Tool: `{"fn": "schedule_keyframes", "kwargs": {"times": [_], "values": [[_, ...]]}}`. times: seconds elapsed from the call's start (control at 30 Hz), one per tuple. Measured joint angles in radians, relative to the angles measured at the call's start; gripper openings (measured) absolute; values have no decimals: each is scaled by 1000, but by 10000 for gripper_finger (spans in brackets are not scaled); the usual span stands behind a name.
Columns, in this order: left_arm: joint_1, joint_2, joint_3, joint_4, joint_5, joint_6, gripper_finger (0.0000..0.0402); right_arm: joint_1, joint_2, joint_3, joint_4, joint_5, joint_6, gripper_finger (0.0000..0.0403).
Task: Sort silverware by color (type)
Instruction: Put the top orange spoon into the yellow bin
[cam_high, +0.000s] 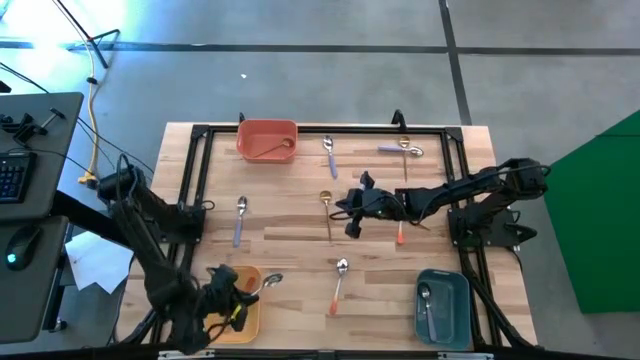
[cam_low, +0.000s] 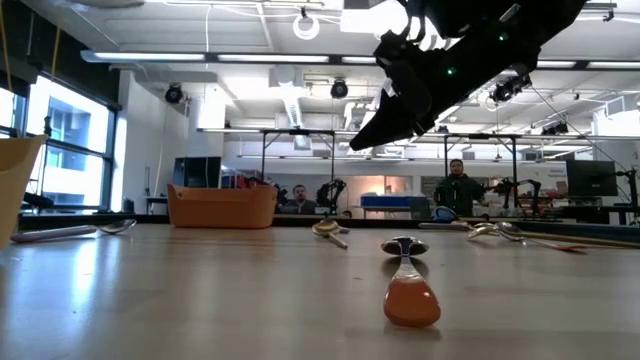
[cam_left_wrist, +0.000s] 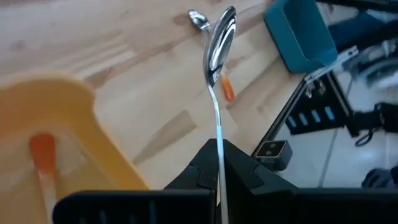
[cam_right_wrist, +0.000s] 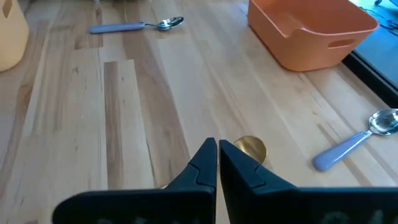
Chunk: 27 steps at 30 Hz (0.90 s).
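The worktop (cam_high: 300, 235) carries three bins. The red bin (cam_high: 267, 139) sits at the far edge toward the left and holds one gold spoon. The teal bin (cam_high: 443, 304) is in the near right corner with what looks like a purple-handled spoon in it. The yellow bin (cam_high: 240, 300) is in the near left corner, and an orange handle lies inside it.

My left gripper (cam_left_wrist: 219, 163) hovers over the yellow bin, pinching a spoon with a bright silver bowl (cam_left_wrist: 221, 43) by its thin stem; its handle is hidden, so I cannot tell its colour. My right gripper (cam_right_wrist: 217, 154) hangs over the middle of the worktop with its fingers pressed together on nothing, directly above a gold spoon (cam_high: 327, 213).

I judge the sorting to be at an early stage, with about one spoon in each bin. Loose ones remain: a purple-handled spoon (cam_high: 239, 220) toward the left edge, two more purple ones (cam_high: 329, 155) and another gold spoon (cam_high: 406, 150) near the far edge, an orange-handled spoon (cam_high: 338, 284) near the near edge, and an orange handle (cam_high: 399, 236) showing under my right arm.
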<state>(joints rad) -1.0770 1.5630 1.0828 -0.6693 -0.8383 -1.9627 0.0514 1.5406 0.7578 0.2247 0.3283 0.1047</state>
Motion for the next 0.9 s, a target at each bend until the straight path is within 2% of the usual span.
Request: {"fn": "schedule_keyframes", "kwargs": {"times": [0.13,0.27,0.37,0.53,0.77,0.9], "values": [[-48,60,31,-52,-24,-143,0,13,0,0,-6,0,3,0],[-83,147,157,-282,42,-260,0,19,0,0,-6,-3,3,0],[-93,212,273,-481,152,-270,0,18,0,0,-5,-3,3,0],[-84,309,405,-676,269,-262,0,18,0,0,-4,-3,10,0],[-73,390,421,-751,365,-259,0,18,0,0,-3,-3,15,0],[-49,428,421,-794,396,-201,0,18,0,0,-2,-2,18,0]]}}
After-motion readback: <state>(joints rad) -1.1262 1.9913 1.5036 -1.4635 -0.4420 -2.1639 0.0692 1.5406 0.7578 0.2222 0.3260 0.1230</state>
